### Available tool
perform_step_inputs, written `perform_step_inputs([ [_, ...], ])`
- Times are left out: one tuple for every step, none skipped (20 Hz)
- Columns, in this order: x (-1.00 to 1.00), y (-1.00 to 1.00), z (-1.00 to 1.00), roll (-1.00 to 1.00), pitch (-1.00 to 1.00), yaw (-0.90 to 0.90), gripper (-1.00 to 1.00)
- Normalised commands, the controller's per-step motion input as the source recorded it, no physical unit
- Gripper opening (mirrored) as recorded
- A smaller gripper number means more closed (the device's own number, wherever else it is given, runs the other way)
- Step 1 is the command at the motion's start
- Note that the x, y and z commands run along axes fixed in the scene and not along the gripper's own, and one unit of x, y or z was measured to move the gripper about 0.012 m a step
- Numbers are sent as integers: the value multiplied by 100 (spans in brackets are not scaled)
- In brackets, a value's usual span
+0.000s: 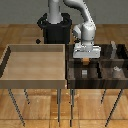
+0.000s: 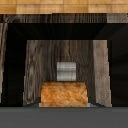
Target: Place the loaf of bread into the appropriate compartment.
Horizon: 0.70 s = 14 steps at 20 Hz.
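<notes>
The loaf of bread point(image 1: 87, 60) is a tiny orange-brown block hanging under my gripper point(image 1: 86, 57), which is shut on it. Both hover just above the dark wooden compartment box point(image 1: 74, 75), over a cell in its front row toward the exterior view's left. The wrist view looks straight down: the loaf of bread point(image 2: 64, 94) fills the near centre, and beneath it lies a dark wood-floored cell point(image 2: 47, 60) holding a small grey-white block point(image 2: 66, 71). My fingertips are mostly hidden behind the loaf.
A large, light wooden tray point(image 1: 10, 62) on thin legs stands at the exterior view's left, touching the compartment box. Small grey-white blocks point(image 1: 84, 73) point(image 1: 117, 70) sit in front cells of the box. The robot's black base point(image 1: 54, 30) is behind.
</notes>
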Motion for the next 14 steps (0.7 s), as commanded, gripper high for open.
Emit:
perform_step_inputs([
  [0,0,0,0,0,0,100],
  [0,0,0,0,0,0,100],
  [0,0,0,0,0,0,100],
  [0,0,0,0,0,0,100],
  [0,0,0,0,0,0,100],
  [0,0,0,0,0,0,100],
  [0,0,0,0,0,0,100],
  [0,0,0,0,0,0,100],
  [0,0,0,0,0,0,100],
  [0,0,0,0,0,0,100],
  [0,0,0,0,0,0,100],
  [0,0,0,0,0,0,100],
  [0,0,0,0,0,0,100],
  [0,0,0,0,0,0,100],
])
